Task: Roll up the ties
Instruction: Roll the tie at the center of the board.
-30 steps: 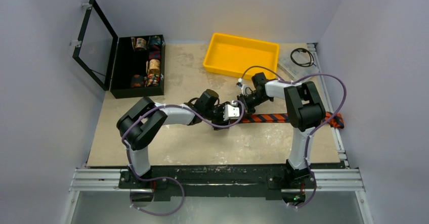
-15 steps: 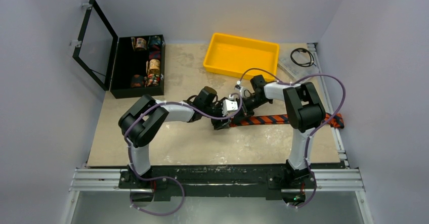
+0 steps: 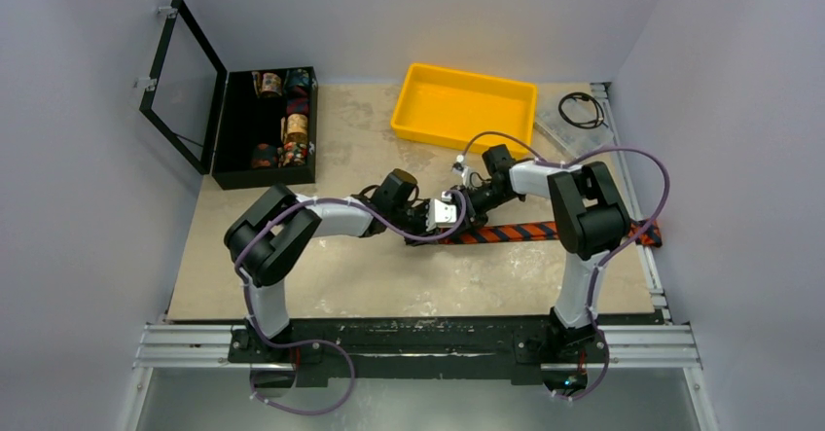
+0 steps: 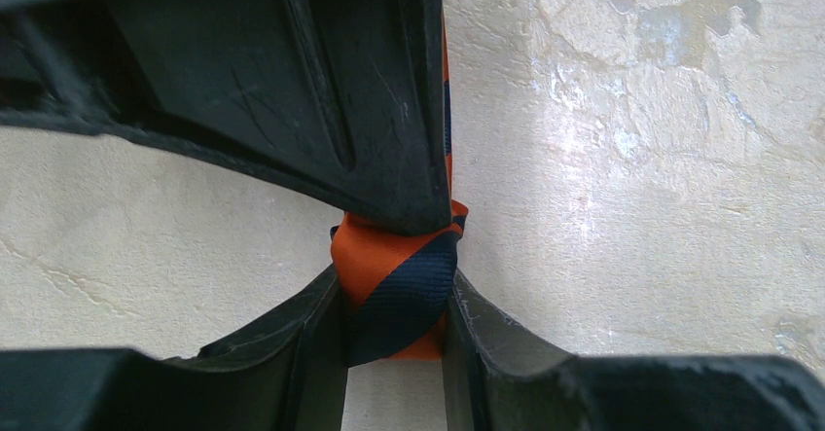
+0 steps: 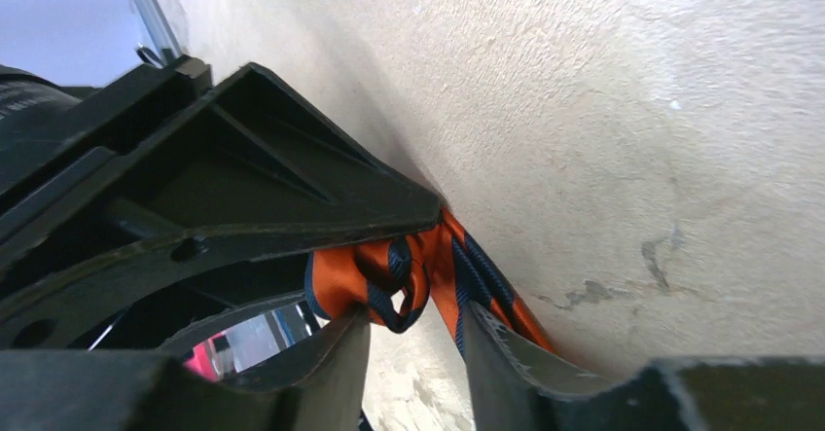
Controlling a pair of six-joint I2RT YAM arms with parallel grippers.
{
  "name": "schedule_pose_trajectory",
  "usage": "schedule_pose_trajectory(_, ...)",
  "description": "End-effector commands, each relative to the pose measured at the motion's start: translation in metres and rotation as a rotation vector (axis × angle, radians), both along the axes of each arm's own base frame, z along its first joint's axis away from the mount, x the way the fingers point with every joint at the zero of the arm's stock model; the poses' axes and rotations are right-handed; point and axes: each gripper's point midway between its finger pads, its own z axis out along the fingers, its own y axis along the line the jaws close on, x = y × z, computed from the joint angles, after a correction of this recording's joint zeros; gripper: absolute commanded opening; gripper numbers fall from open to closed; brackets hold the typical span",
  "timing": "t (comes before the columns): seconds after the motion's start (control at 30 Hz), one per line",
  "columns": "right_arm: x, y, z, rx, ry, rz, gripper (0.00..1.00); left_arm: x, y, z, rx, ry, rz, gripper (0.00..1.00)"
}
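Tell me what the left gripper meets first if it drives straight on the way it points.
The rolled end of the striped tie, which sits between the fingertips of the left gripper. Directly beyond it, seemingly touching the roll, stand the right gripper's fingers, so I'd expect almost no free travel.

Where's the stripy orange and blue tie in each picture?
Top view: the tie lies stretched out flat, right of the middle.
Left wrist view: its rolled-up end sits at the bottom middle.
Right wrist view: the same rolled-up end sits low, just left of the middle.
Shared landmark: the cracked beige table, under the tie in all three.
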Motion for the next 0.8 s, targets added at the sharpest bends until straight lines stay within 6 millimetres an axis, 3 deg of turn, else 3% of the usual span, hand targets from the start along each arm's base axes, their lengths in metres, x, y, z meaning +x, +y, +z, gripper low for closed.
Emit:
schedule_pose_trajectory(0.0, 0.008, -0.004, 0.019, 0.067, -0.023, -0.051, 0.46, -0.008, 0.023, -0.027, 0.122, 0.025, 0.033, 0.31)
schedule_pose_trajectory(0.1, 0.009, -0.001, 0.023, 0.092, -0.009, -0.068, 0.5, -0.011, 0.022, -0.027, 0.124, 0.02, 0.028, 0.31)
schedule_pose_trajectory(0.3, 0.008, 0.004, 0.025, 0.138, 0.022, -0.044, 0.45, -0.014, 0.024, -0.031, 0.143, 0.026, 0.04, 0.31)
schedule_pose_trajectory(0.47, 0.0, 0.006, 0.03, 0.15, 0.07, -0.024, 0.55, -0.01, 0.026, -0.034, 0.164, 0.015, 0.063, 0.31)
schedule_pose_trajectory(0.7, 0.0, 0.005, 0.025, 0.099, 0.098, -0.043, 0.48, -0.008, 0.025, -0.033, 0.166, 0.002, 0.073, 0.31)
schedule_pose_trajectory(0.77, 0.003, 0.008, 0.023, 0.093, 0.089, -0.039, 0.42, -0.009, 0.024, -0.034, 0.167, 0.001, 0.069, 0.31)
